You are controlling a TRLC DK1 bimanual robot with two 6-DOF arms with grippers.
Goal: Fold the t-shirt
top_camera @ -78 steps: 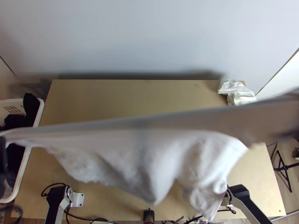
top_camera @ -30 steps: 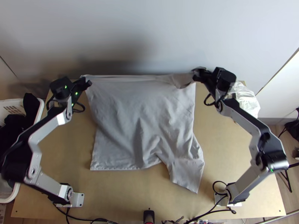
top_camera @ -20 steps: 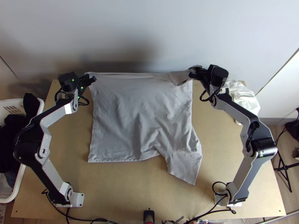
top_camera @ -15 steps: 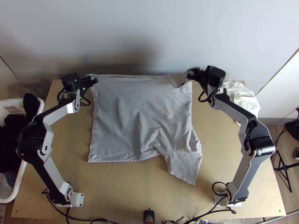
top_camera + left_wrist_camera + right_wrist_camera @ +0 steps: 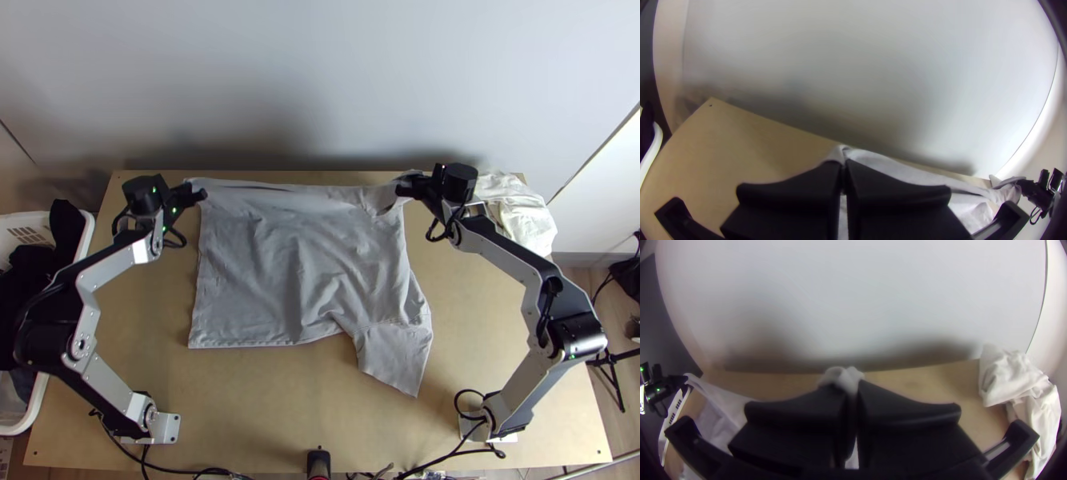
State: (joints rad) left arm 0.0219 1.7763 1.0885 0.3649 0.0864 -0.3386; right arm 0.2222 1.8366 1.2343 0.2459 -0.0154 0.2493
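Two grippers (image 5: 200, 194) (image 5: 401, 191) pinch the shirt (image 5: 296, 256) at far left and far right, seemingly to spread it; next, lower it flat.

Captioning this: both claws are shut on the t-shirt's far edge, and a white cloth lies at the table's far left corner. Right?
Not quite: the top view shows the white cloth at the table's far right corner. The left claw and right claw are shut on the t-shirt's far edge.
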